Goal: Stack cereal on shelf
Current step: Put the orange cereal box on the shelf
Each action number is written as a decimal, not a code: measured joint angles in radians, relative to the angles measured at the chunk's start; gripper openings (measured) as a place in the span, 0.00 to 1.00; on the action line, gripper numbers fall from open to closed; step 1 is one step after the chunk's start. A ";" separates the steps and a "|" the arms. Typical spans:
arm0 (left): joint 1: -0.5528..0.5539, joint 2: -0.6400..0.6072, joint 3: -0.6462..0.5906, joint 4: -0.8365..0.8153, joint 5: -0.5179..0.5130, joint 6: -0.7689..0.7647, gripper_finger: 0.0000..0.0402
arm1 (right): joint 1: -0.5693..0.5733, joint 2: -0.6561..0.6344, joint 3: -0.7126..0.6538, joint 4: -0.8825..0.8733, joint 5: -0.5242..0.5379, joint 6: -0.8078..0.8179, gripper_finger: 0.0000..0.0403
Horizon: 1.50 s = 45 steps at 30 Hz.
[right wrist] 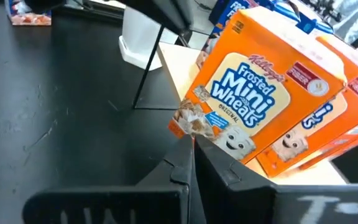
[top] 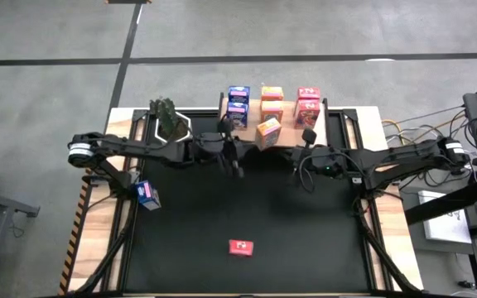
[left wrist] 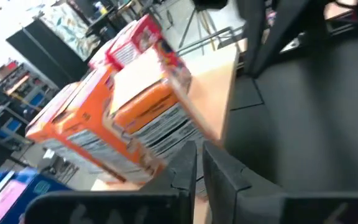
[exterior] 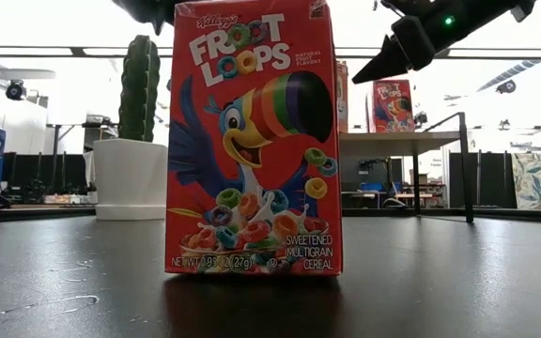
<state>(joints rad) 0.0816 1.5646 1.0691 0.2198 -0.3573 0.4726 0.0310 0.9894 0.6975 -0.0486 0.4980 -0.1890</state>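
Placing step wrapping up at the shelf (top: 331, 116): left end effector (top: 238, 168) closed and empty just off the shelf's front edge, right end effector (top: 298, 171) also closed and empty nearby, tilted orange box (top: 268, 132) sitting askew at the front of the shelf (probably needs squaring up). Next move likely calls for fetching a loose box off the black surface (top: 305, 240): blue one (top: 146, 194) beside the left arm, or red one (top: 240, 247) near the front edge. Count from overhead: seven boxes on the shelf (two blue, three orange, two red), two on the surface, nine total.
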 joint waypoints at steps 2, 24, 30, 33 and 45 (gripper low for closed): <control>0.015 0.000 0.000 -0.001 0.001 -0.012 0.01 | -0.001 0.000 0.000 -0.002 0.000 -0.023 0.02; 0.039 0.068 0.000 0.116 -0.019 -0.044 0.00 | -0.076 0.000 0.000 -0.032 -0.003 -0.098 0.02; 0.049 0.068 0.000 0.138 -0.018 -0.040 0.00 | -0.076 0.000 0.000 -0.032 -0.003 -0.100 0.02; 0.054 0.068 0.000 0.146 -0.018 -0.040 0.00 | -0.076 0.000 0.000 -0.032 -0.003 -0.107 0.02; 0.088 0.099 0.000 0.220 0.034 -0.078 0.00 | -0.076 0.000 0.000 -0.032 -0.003 -0.112 0.02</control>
<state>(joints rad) 0.1692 1.6635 1.0691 0.4394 -0.3231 0.3944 -0.0448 0.9894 0.6971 -0.0811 0.4950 -0.3007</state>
